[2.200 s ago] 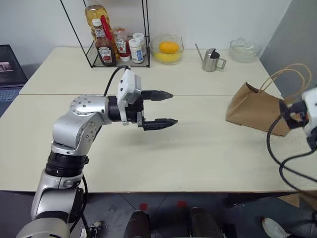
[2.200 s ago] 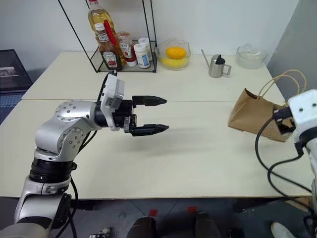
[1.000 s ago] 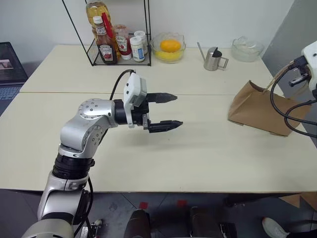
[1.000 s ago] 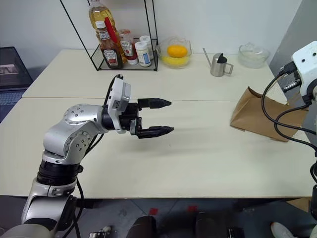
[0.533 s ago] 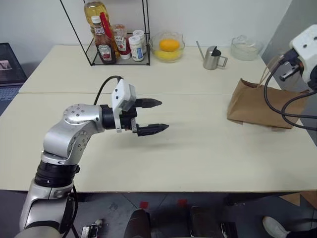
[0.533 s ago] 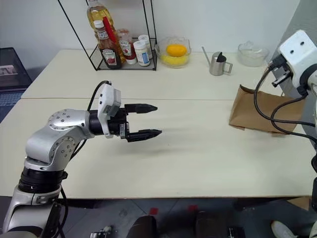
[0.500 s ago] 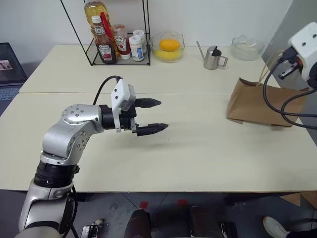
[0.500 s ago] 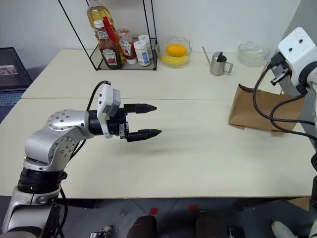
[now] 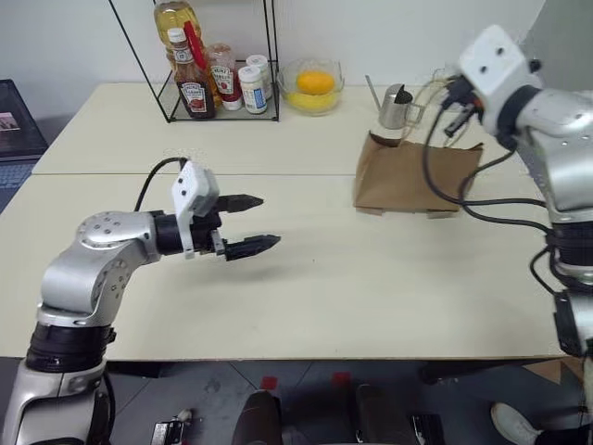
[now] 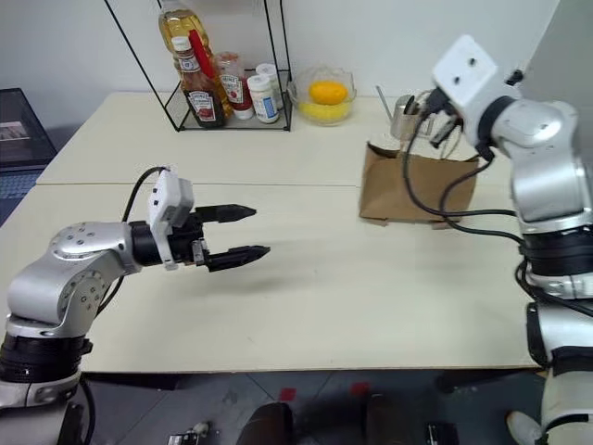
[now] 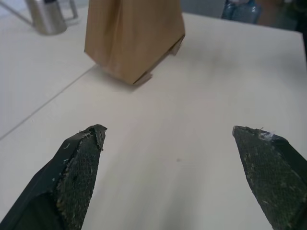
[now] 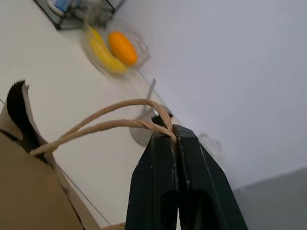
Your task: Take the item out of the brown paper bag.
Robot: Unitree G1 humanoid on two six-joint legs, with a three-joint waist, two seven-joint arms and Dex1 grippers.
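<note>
- Pinching both tan twisted-paper loop handles (image 12: pixel 115 115) between pressed-together black fingers, the right gripper (image 12: pixel 173 136) holds the small brown kraft paper bag (image 9: pixel 408 174) from above.
- Hanging just below that gripper, the bag looks upright, creased, wider than tall, its mouth gaping at the top; its base is at the cream tabletop (image 9: pixel 371 278), though whether it rests there or hangs just clear I cannot tell.
- Nothing of what lies inside the bag can be made out; a dark inner edge of the mouth (image 12: pixel 19 103) shows in the right wrist view.
- Just beyond the right gripper and the bag stands a small steel jug with a thin spout (image 9: pixel 395 107); farther off, past the bag's open side, sits a glass bowl of yellow and orange fruit (image 9: pixel 312 85).
- Well apart from the bag, the left gripper (image 9: pixel 248 224) hovers over bare tabletop with its two black fingers (image 11: pixel 76 167) spread wide, nothing between them.
- Ahead of those spread fingers, the bag's folded bottom corner (image 11: pixel 144 76) faces the left wrist view.
</note>
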